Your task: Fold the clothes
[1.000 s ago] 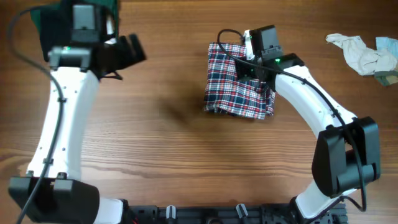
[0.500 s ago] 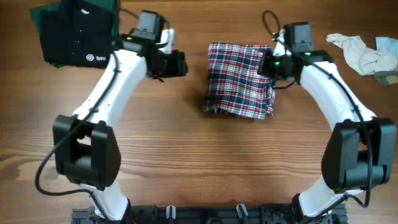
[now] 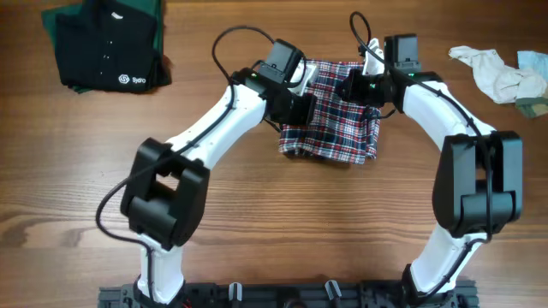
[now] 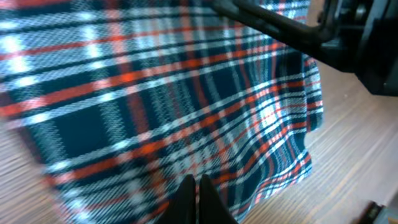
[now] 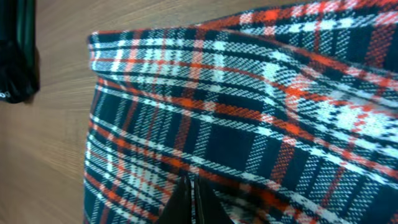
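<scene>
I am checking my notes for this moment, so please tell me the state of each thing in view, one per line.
plaid shirt: folded into a compact rectangle, lower edge slightly rumpled.
left gripper: shut, over the shirt's left side.
right gripper: shut, over the shirt's upper right part.
black garment: folded, apart from both arms.
off-white cloth: crumpled, apart from both arms.

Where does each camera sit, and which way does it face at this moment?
Overhead: fixed above the table, facing straight down; both arms show, with the left claw and right claw at the plaid shirt.
Left wrist: on the left claw, looking along its closed fingers onto the plaid.
Right wrist: on the right claw, facing the shirt's edge and bare table; closed fingers show.
Shared: the same shirt fills both wrist views.
</scene>
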